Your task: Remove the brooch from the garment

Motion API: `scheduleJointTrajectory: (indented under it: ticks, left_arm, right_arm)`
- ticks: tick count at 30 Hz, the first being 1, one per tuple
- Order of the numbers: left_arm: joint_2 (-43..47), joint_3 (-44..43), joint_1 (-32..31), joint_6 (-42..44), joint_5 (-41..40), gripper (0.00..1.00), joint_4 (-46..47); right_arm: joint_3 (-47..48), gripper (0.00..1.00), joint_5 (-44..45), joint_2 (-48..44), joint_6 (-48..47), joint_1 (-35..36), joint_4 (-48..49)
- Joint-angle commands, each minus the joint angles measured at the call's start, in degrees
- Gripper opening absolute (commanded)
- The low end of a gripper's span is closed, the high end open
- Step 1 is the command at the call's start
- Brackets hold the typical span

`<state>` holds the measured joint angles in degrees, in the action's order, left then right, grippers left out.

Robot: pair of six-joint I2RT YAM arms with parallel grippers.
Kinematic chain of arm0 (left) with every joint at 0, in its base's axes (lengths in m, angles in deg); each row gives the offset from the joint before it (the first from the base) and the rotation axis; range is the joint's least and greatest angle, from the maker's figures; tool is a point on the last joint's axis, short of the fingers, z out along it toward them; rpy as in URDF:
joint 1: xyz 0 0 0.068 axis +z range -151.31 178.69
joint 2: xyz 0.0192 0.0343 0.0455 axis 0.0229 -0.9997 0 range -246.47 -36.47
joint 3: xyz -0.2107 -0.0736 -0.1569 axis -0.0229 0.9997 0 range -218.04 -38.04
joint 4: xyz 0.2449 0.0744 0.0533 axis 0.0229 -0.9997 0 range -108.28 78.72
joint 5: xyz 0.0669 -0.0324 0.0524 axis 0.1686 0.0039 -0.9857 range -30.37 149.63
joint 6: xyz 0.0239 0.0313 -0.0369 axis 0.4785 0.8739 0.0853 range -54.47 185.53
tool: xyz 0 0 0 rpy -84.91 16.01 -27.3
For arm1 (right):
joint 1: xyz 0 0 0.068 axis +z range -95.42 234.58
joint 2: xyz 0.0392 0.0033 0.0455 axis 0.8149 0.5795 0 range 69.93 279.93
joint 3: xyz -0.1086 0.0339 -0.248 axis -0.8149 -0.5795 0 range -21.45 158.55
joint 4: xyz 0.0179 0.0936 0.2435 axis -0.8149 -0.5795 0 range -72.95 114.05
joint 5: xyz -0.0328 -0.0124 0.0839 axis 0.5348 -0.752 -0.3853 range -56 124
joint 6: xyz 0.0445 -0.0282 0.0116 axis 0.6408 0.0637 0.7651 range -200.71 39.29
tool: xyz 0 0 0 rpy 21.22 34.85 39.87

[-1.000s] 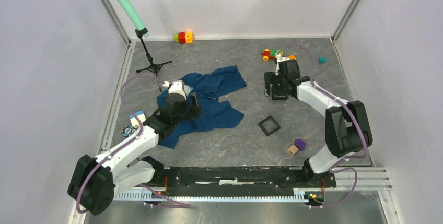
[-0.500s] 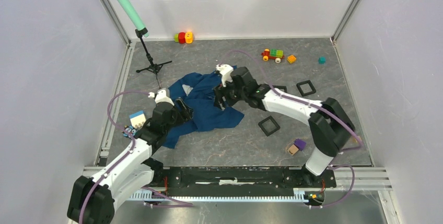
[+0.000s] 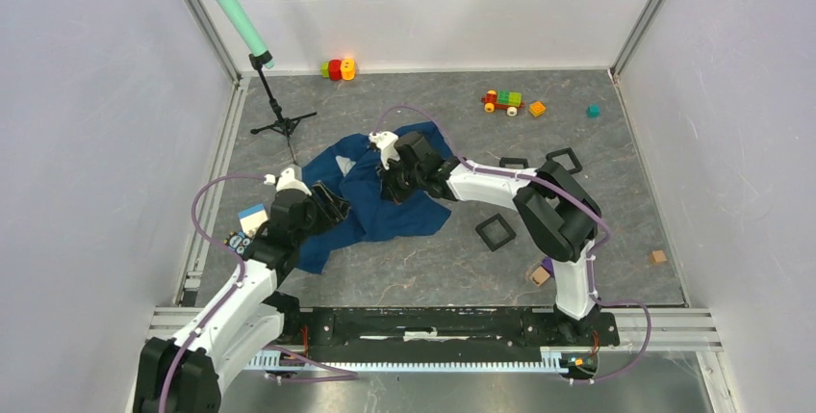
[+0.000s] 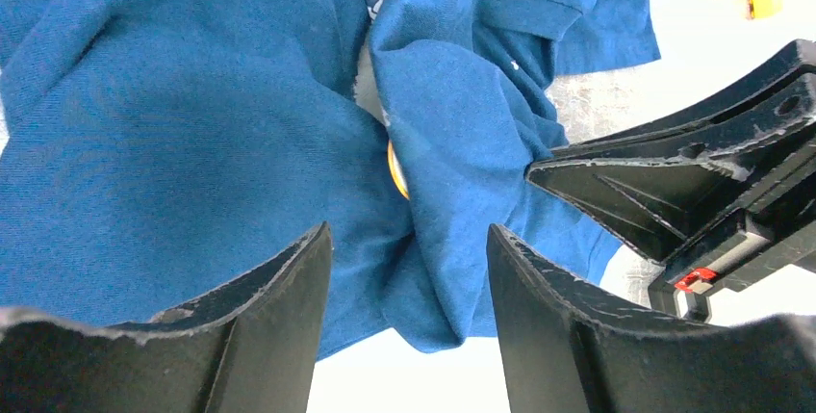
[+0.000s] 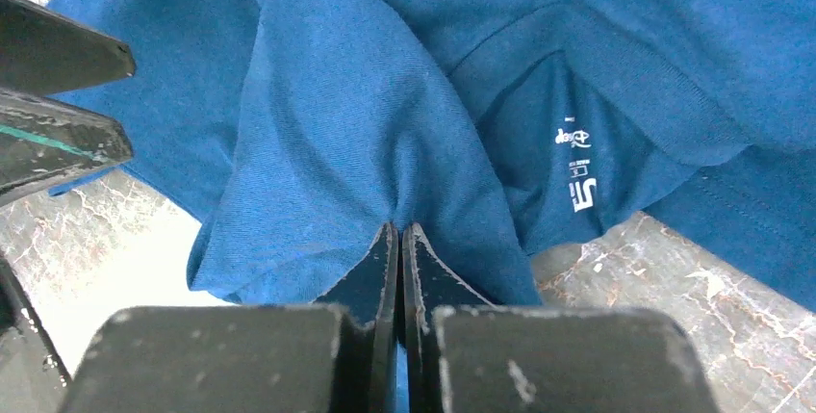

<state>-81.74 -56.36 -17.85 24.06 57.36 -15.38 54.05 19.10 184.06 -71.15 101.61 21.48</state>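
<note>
Pinching a fold of the garment [image 5: 318, 143] between its pressed-together fingers, my right hand [image 5: 399, 232] gripped the shirt crumpled on the bench [image 3: 452, 259]. My left hand [image 4: 409, 240] hovered spread above the cloth. What looked like the brooch [image 4: 394, 170], an orange-yellow sliver, peeked from a crease straight ahead of the left hand's gap.

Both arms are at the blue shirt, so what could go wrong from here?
1. The right gripper is shut on a thin fold of the T-shirt; pulling may slip it free or just drag the cloth.
2. Only a yellow sliver, perhaps the brooch, shows between folds; the open left gripper could close on fabric instead.
</note>
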Motion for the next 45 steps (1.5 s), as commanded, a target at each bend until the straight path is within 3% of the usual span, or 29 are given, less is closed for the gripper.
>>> scheduleJointTrajectory:
  ticks: [1,7,12,19,24,34,39,45]
  left_arm:
    - [-2.3,0.1,0.6,-1.7,3.3,0.65,3.4]
    - [-9.1,-2.0,0.6,-0.6,7.5,0.57,8.3]
    - [-15.0,-3.5,0.7,-0.5,11.1,0.5,13.5]
    - [-21.3,-5.1,0.7,-1.8,18.4,0.52,20.2]
    - [-24.5,-7.2,-0.4,-0.3,20.4,0.48,21.8]
    - [-33.3,-12.5,-1.6,0.4,21.4,0.6,21.4]
    - [-35.2,-14.4,-1.6,1.4,19.1,0.5,16.9]
    - [-32.8,-11.3,-1.6,0.4,18.2,0.53,19.7]
  right_arm:
    - [-2.5,0.0,0.0,-4.9,0.0,-1.6,3.0]
    - [-12.2,0.0,-5.7,-11.5,4.9,-7.8,10.7]
    - [-14.4,0.0,-9.4,-10.6,5.5,-9.8,11.8]
    - [-16.4,0.0,-11.7,-11.0,6.0,-10.4,14.6]
    - [-17.2,0.0,-12.2,-11.4,5.9,-10.5,15.2]
    - [-17.8,0.0,-13.9,-11.2,6.7,-10.6,16.8]
    - [-18.2,0.0,-14.4,-11.3,6.9,-10.6,17.5]
    - [-18.6,0.0,-14.1,-11.2,7.1,-11.0,17.6]
